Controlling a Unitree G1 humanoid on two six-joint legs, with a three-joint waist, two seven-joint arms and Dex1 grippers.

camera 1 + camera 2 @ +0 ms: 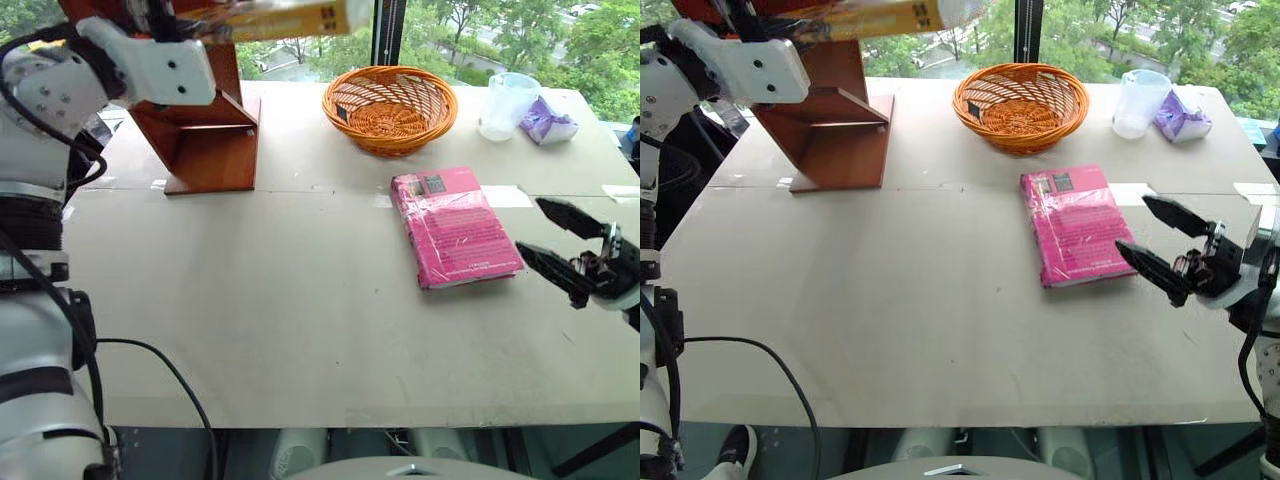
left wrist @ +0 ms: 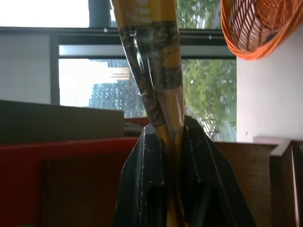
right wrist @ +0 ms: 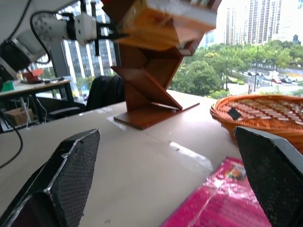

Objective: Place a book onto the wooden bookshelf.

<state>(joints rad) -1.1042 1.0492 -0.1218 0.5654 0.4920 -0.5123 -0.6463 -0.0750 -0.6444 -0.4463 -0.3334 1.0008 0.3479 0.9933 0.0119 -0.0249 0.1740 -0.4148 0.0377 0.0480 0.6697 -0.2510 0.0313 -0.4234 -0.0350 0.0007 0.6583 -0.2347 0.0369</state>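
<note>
Book (image 1: pixel 285 18), upper left of frame: clamped in my left gripper (image 2: pixel 166 156), long axis level in front of wooden bookshelf (image 1: pixel 205 140); right gripper (image 1: pixel 572 248) fingers apart, empty.

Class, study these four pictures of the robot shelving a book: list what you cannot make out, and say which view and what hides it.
- The wooden bookshelf: its upper part is cut off by the head views' top edge.
- The book, clamped in the left gripper: its cover text is too small in the head views and blurred in the right wrist view.
- The pink book: its title is too small.
- The purple packet: contents unreadable.
</note>
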